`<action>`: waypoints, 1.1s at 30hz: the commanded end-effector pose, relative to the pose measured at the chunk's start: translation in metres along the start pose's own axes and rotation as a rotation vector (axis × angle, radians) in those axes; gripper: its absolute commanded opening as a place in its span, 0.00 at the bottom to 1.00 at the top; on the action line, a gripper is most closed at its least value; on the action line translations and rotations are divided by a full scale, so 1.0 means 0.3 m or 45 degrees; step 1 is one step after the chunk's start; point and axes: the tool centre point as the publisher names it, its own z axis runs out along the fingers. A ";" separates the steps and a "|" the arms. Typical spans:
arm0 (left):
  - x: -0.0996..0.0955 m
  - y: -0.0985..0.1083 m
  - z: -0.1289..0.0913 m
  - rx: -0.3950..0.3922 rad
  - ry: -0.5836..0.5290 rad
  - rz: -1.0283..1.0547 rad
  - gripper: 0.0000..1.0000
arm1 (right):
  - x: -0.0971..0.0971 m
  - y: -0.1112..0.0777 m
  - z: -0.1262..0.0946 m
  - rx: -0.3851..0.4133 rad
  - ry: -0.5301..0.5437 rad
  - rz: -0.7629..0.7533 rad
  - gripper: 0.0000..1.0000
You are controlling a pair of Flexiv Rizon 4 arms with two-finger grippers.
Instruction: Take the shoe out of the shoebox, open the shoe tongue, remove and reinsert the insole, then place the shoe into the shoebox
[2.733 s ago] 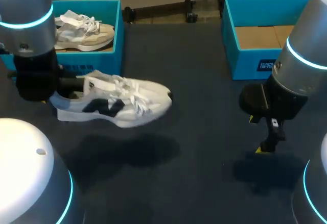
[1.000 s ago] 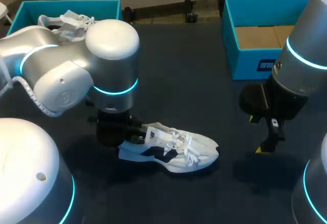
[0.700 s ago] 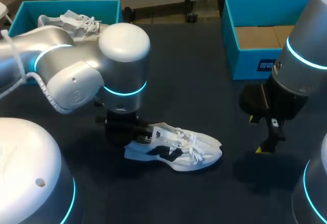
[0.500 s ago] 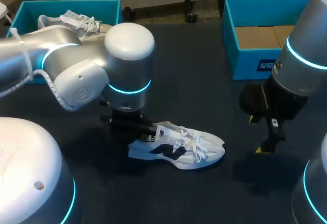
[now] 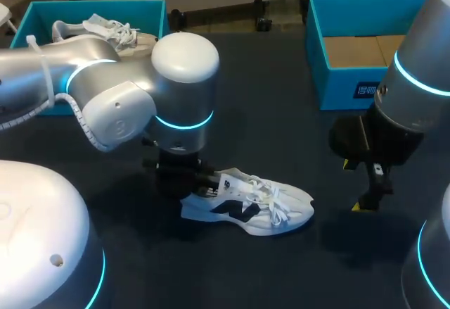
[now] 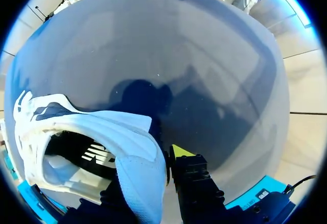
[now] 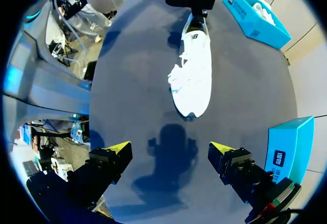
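Holding arm: our left arm reaches in from the left and bends down over the middle of the table. Our left gripper (image 6: 153,169) is clamped on the sneaker's heel collar, with one yellow tip against the outside of the heel and the other finger inside the opening.
Sneaker: the white lace-up sneaker with a dark side mark (image 5: 253,207) sits upright, sole down, at the middle of the dark table (image 5: 267,98). Its toe points towards our right arm and its laces are loose. We cannot tell whether the sole is resting fully on the surface.
Right arm: our right gripper (image 7: 170,150) hangs above bare table, well apart from the sneaker's toe. Its fingers are spread wide and hold nothing.
Left box: the teal open shoebox at far left (image 5: 160,38) holds a second pale sneaker (image 5: 116,31).
Right box: the teal open shoebox at far right (image 5: 316,48) shows its brown cardboard floor.
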 end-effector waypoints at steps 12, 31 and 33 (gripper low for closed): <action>0.020 -0.027 -0.086 -0.032 -0.132 0.010 1.00 | 0.000 -0.001 0.005 0.000 -0.001 0.000 1.00; 0.094 -0.118 -0.354 0.285 -0.553 -0.360 1.00 | 0.000 -0.001 0.005 0.000 -0.001 0.000 1.00; 0.098 -0.127 -0.367 0.312 -0.592 -0.415 1.00 | 0.000 -0.001 0.005 0.000 -0.001 0.000 1.00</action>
